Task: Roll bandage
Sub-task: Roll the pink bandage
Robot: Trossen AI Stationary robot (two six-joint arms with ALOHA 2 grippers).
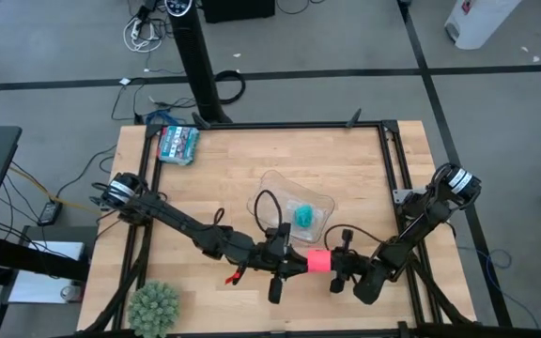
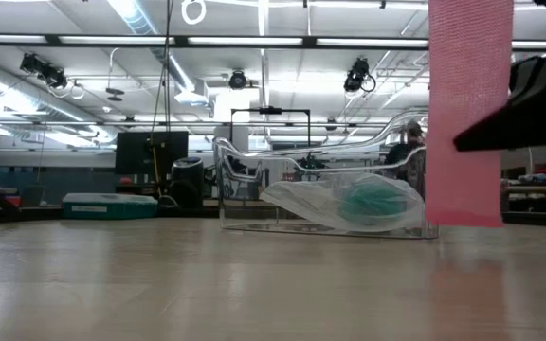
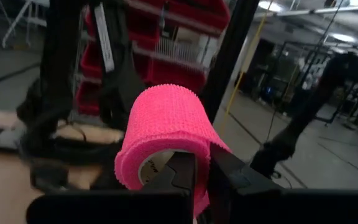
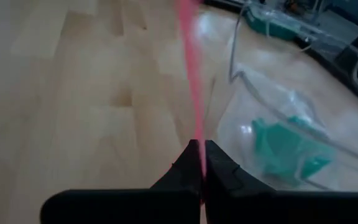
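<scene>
Pink bandage (image 3: 166,127) sits as a chunky roll pinched in L gripper (image 3: 202,163), its free strip clamped in shut R gripper (image 4: 202,154) above table's near half, so keep tail taut & edges aligned while winding, I'd say.

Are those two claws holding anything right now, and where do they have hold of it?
Both hold the pink bandage above the table. The left claw pinches the roll's wall; the right claw pinches the loose strip edge-on.
</scene>
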